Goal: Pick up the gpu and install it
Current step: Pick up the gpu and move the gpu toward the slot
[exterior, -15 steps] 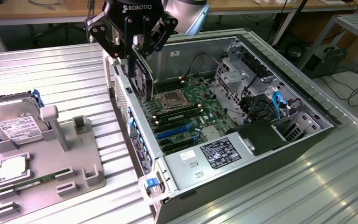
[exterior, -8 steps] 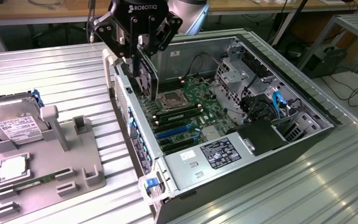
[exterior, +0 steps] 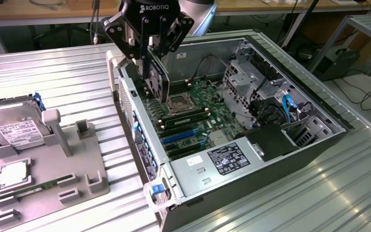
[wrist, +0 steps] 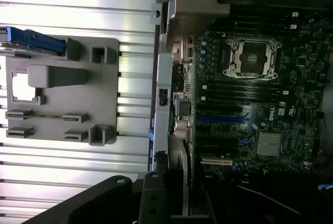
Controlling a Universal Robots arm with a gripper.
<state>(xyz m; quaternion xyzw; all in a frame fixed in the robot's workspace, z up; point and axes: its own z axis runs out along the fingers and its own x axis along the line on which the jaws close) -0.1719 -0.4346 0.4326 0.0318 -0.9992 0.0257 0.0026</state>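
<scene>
Tool (exterior: 150, 54) pinched on gpu (exterior: 157, 79) (held upright, edge-on), hanging over motherboard (exterior: 198, 116) inside open case (exterior: 198, 182).

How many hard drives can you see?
1. The hard drive sits on the gray holder at the exterior view's left, outside the computer case. More could be hidden inside the case.
</scene>
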